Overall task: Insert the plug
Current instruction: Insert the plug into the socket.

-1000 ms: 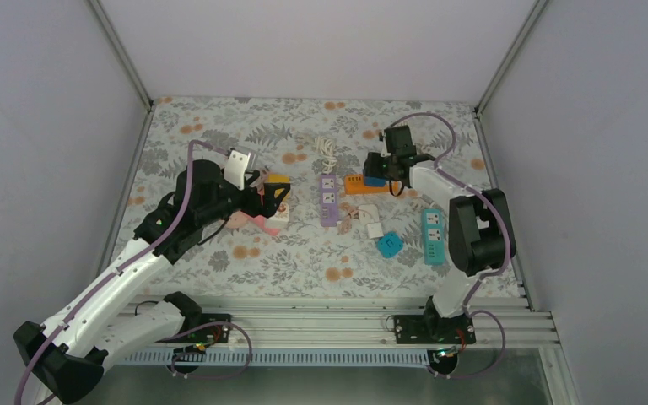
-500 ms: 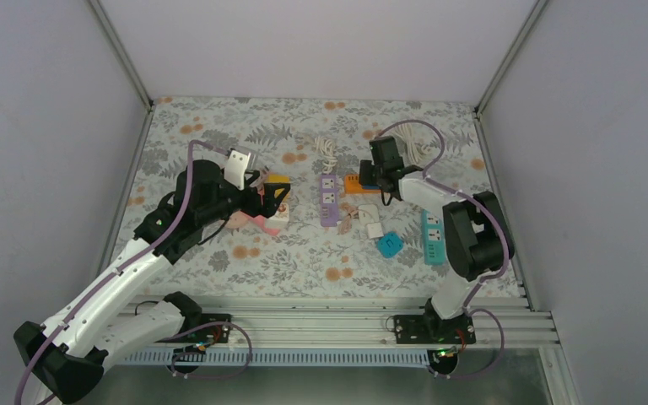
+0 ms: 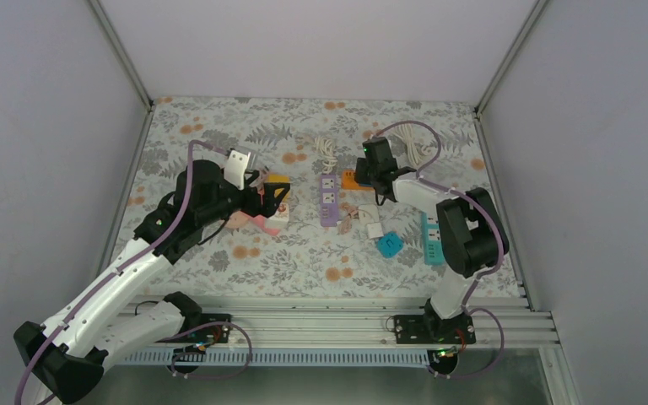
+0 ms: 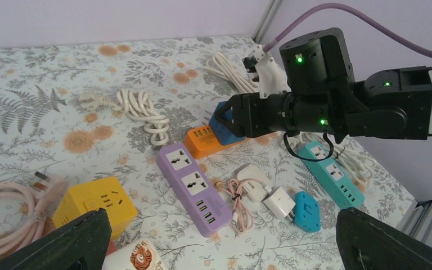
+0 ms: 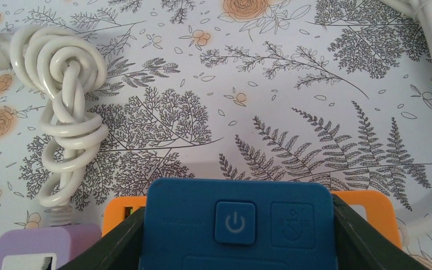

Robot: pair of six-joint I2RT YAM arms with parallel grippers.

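Observation:
My right gripper (image 3: 372, 175) is shut on a dark blue plug block (image 5: 236, 225) with a power button on its top face. It holds the block right over the orange power strip (image 5: 365, 207), whose ends show on both sides of it. In the left wrist view the blue block (image 4: 224, 127) sits against the orange strip (image 4: 201, 138). I cannot tell whether it is seated. My left gripper (image 3: 273, 199) is open and empty, well above the yellow cube socket (image 4: 93, 201).
A purple power strip (image 3: 329, 199) lies left of the orange one. A teal strip (image 3: 432, 237), a light blue adapter (image 3: 389, 245) and white chargers (image 4: 278, 201) lie to the right. Coiled white cord (image 5: 67, 129) lies behind. Pink cable (image 4: 5, 208) lies below my left gripper.
My right gripper has moved slightly left with the blue block, still over the orange strip. The left arm has not moved.

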